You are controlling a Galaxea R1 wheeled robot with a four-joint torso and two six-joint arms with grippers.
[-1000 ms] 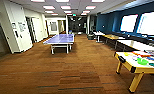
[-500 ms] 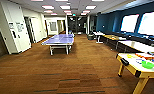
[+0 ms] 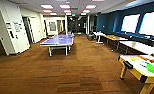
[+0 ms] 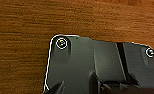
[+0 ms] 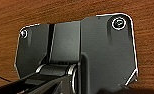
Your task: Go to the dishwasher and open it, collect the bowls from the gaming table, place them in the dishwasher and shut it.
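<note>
Several things stood about a long room floored in brown wood-grain boards (image 3: pixel 75 72), taken from the head view left to right. On the far left ran a white wall (image 3: pixel 13 30) with notices fixed to it and a dark doorway (image 3: pixel 26 28) further along. Left of the middle, well back on the floor, stood a blue table-tennis table (image 3: pixel 58 40) on pale legs, and beyond it a corridor (image 3: pixel 75 25) ran away under rows of bright ceiling lights (image 3: pixel 65 6). To the right, a dark blue wall (image 3: pixel 108 22) carried large bright windows (image 3: pixel 143 23), and a line of long light-topped tables (image 3: pixel 133 45) stood along it, reaching from far to near. At the near right edge stood the gaming table (image 3: pixel 135 72), white on top with yellow trim and yellow legs, only partly within the frame. On its top, near the right edge, lay the wide green bowl (image 3: pixel 153 68), and further left and back on that top sat a small yellow shape (image 3: pixel 133 58), too blurred to name with confidence; flat red and blue items (image 3: pixel 150 58) lay beside them. Both wrist views looked down on the same brown floor past the robot's own dark plate, and whether either pincer was spread or pressed together could not be told from them.
</note>
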